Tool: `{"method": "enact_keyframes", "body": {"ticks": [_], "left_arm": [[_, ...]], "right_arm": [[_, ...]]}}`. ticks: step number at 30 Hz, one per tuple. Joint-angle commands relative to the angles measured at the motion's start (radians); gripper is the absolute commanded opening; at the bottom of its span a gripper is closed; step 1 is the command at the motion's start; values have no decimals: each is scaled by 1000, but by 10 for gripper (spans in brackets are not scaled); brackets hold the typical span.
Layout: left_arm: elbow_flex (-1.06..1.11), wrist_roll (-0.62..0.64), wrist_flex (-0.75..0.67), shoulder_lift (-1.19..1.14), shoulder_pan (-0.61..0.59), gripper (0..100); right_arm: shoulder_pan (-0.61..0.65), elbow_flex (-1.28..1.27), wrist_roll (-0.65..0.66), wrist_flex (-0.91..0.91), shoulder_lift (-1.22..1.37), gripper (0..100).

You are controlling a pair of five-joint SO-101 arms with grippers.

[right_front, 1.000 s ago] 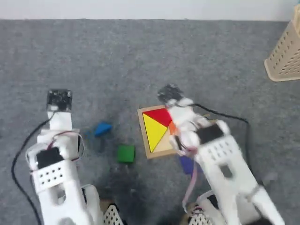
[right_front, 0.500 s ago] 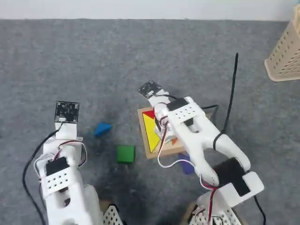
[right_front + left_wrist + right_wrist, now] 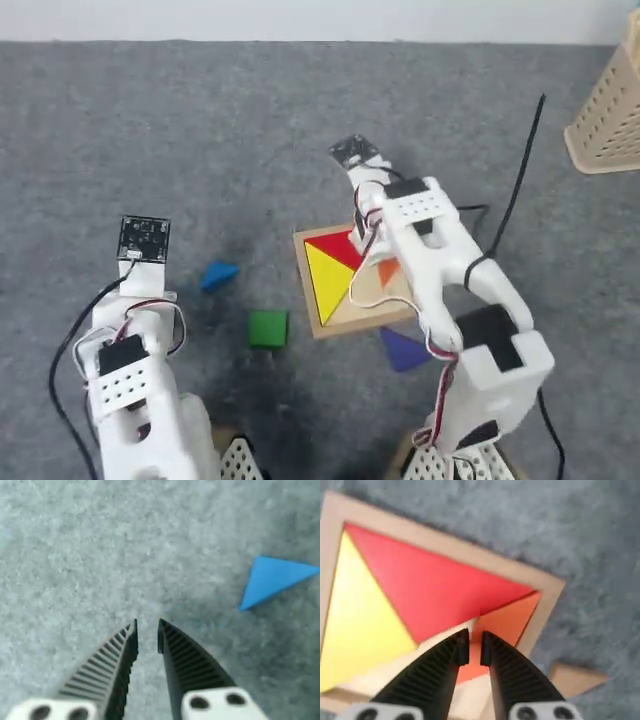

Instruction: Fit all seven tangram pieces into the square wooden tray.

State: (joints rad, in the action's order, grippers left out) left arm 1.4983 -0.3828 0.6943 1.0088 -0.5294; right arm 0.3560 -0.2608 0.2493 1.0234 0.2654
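Observation:
The square wooden tray [image 3: 307,300] lies at mid-table and holds a red triangle [image 3: 338,248], a yellow triangle [image 3: 328,282] and an orange piece [image 3: 388,270]. In the right wrist view my right gripper [image 3: 475,637] is part open and empty over the seam between the red triangle [image 3: 435,585] and the orange piece [image 3: 512,620], beside the yellow triangle [image 3: 360,615]. On the carpet left of the tray lie a blue triangle [image 3: 218,275] and a green square [image 3: 268,328]. A purple piece [image 3: 405,348] lies by the tray's near right corner. My left gripper [image 3: 147,625] is part open over bare carpet, a short way from the blue triangle [image 3: 272,577].
A tan slatted basket [image 3: 608,110] stands at the far right edge. Black cables run beside both arms. Grey carpet stretches open behind the tray and between the two arms.
The right arm swung left over the tray, then back right and farther out, uncovering the orange piece in the tray and the purple piece. The left arm shifted slightly a second ago, then stayed.

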Motion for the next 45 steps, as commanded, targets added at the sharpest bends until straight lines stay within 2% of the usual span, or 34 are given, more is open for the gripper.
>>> {"method": "enact_keyframes", "body": {"ticks": [1,6,13,21,25,29,33,45], "left_arm": [[-2,-12,-21,25,-6,66],[-2,-12,-21,25,-3,66],[-2,-12,-21,23,-2,66],[7,-12,-25,26,-2,66],[7,-12,-25,26,-2,66],[8,-12,-25,26,-2,66],[8,-12,-25,26,-3,66],[8,-12,-25,26,-2,66]], "right_arm": [[-24,94,20,18,61,72],[-22,164,11,93,65,72],[-30,150,-37,206,-117,72],[-150,-15,-37,219,-326,73],[-166,-77,-35,168,-302,73],[-113,-118,-35,85,-236,73],[-74,-101,-40,70,-197,73],[-74,-72,-44,27,-120,73]]}}
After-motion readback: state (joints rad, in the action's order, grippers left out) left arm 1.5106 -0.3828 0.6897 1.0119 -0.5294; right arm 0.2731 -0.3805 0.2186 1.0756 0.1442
